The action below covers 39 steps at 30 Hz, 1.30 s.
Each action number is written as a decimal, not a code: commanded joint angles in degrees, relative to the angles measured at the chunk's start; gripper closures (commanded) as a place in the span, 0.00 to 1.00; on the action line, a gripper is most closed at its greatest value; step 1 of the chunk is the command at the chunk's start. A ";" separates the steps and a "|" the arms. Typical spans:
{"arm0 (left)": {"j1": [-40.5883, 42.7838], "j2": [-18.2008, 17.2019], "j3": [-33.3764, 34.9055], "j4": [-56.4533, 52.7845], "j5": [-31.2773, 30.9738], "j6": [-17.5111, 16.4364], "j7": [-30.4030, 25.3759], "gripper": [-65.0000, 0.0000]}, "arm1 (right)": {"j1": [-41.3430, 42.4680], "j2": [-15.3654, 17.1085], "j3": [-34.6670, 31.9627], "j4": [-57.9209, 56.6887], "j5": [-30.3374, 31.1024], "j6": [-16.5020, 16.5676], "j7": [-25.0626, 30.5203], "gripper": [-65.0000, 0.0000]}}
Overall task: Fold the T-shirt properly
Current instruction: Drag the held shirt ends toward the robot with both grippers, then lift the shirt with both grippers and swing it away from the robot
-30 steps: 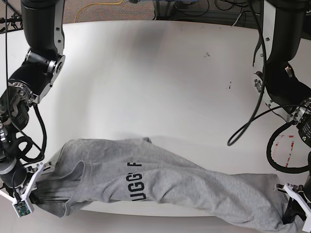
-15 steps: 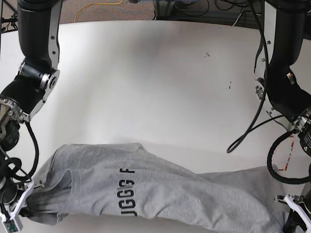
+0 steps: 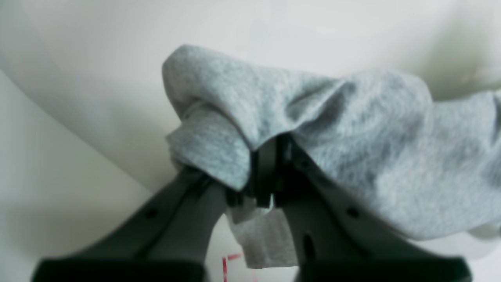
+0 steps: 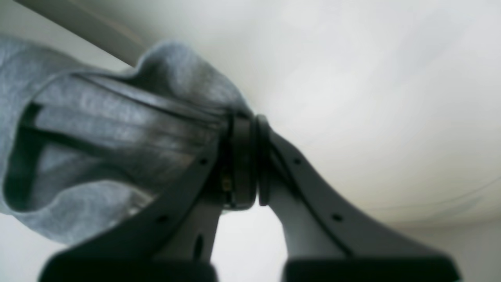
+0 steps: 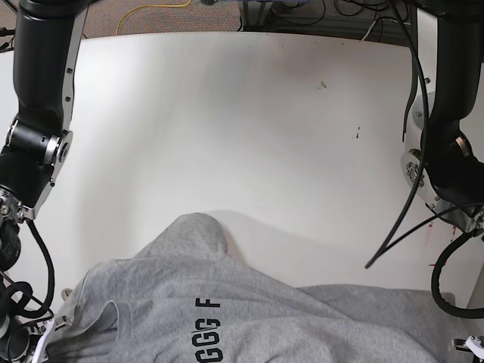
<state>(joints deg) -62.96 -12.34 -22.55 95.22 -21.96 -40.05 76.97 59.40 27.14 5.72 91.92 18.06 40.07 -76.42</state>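
Note:
The grey T-shirt [image 5: 249, 318] hangs stretched across the bottom of the base view, with black letters [image 5: 208, 333] showing and a hump of cloth at its top middle. My left gripper [image 3: 270, 172] is shut on a bunched edge of the T-shirt [image 3: 352, 137], and cloth drapes over its left finger. My right gripper [image 4: 250, 156] is shut on the other end of the T-shirt [image 4: 98, 129], where an open fold gapes to its left. In the base view both grippers sit at the bottom corners, almost wholly below the frame.
The white table [image 5: 249, 136] stretches away behind the shirt, with small dark specks [image 5: 321, 85]. Cables and a yellow cord [image 5: 159, 9] lie past its far edge. Red tape marks [image 3: 231, 262] show below the left gripper. Both arms flank the table's sides.
Both arms have drawn the shirt toward the near edge, so it sits lower in the base view. A hump of cloth has risen at its middle. Both grippers have dropped out of frame.

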 commanded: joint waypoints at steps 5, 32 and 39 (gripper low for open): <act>-2.79 -0.41 -0.07 0.92 -1.10 0.05 -0.16 0.98 | 3.28 1.81 -3.17 1.25 -0.25 -0.07 1.33 1.00; 1.44 -1.51 4.09 -2.81 -0.57 0.05 -1.36 0.98 | -3.03 1.24 1.96 4.16 -0.52 -0.07 -2.02 0.99; 2.10 -1.08 3.97 -3.78 -0.56 0.05 -1.80 0.98 | -3.61 1.41 1.69 4.90 -1.11 -0.07 -1.51 0.99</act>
<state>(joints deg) -58.89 -13.19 -18.57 91.07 -21.91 -39.97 77.10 53.98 27.64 7.07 95.90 17.80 40.07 -79.50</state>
